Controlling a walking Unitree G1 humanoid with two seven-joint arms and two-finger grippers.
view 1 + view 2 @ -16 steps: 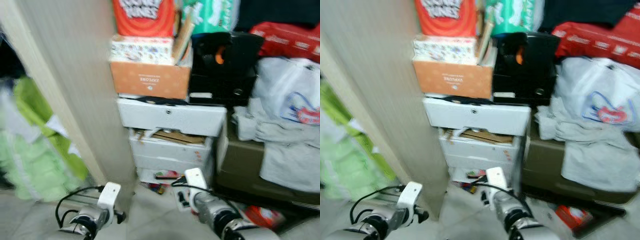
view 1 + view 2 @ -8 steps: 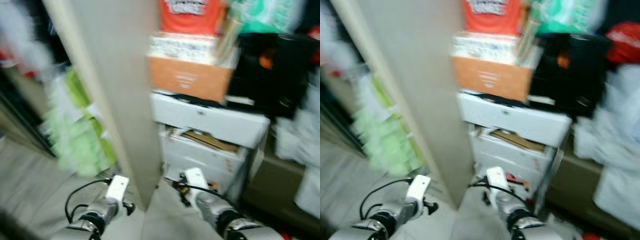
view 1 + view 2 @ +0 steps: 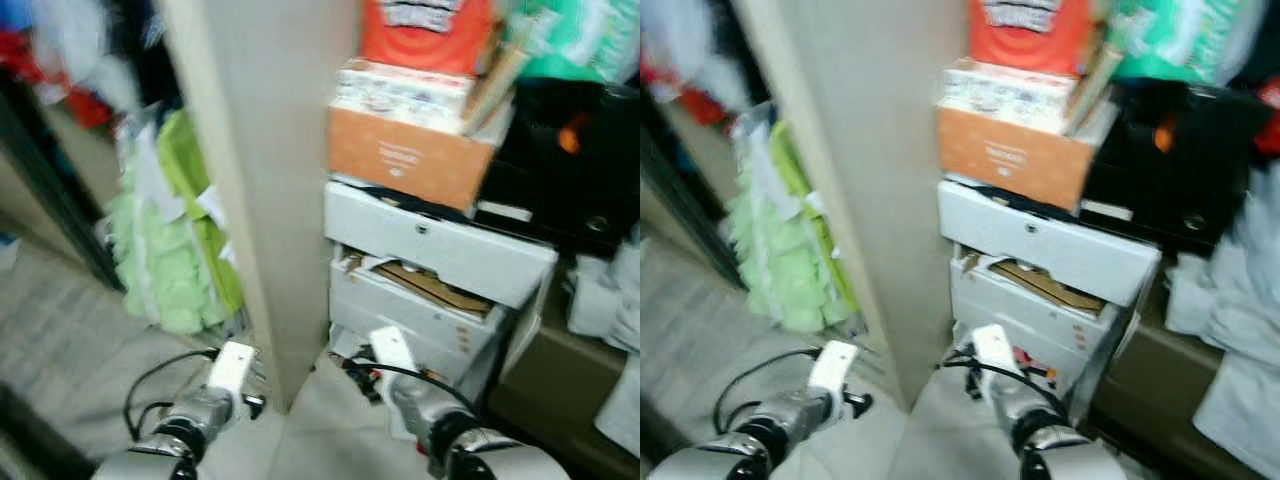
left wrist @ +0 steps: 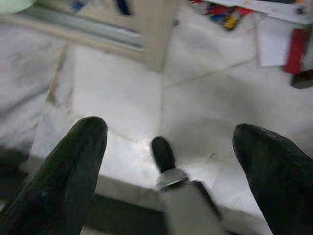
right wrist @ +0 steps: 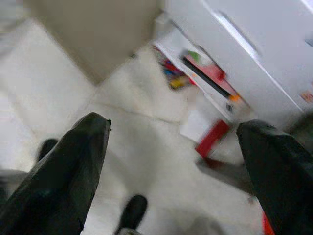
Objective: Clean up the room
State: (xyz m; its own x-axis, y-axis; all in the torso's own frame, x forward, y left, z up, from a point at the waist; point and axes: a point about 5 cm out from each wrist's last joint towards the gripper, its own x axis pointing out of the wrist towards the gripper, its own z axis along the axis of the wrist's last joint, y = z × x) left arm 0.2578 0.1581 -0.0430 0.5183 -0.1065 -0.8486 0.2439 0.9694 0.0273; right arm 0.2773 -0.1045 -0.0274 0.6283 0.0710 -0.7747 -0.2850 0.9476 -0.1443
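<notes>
Head views blurred. Beige panel [image 3: 265,170] stands upright at centre. At 3 o'clock of it, white drawers [image 3: 430,270], the middle one ajar with cardboard showing. On the drawers an orange box [image 3: 405,160] with white print, unreadable; above it a patterned box [image 3: 405,92] and a red pack [image 3: 425,30], lettering too blurred to read. Black case [image 3: 560,160] at 3 o'clock of the orange box. Green bundle [image 3: 165,250] at 9 o'clock of the panel.

Left gripper [image 4: 168,161] held low over pale floor [image 4: 122,93], fingers spread wide, empty. Right gripper [image 5: 171,161] likewise wide apart, empty, over floor; small red and coloured litter [image 5: 195,73] lies at the drawers' foot.
</notes>
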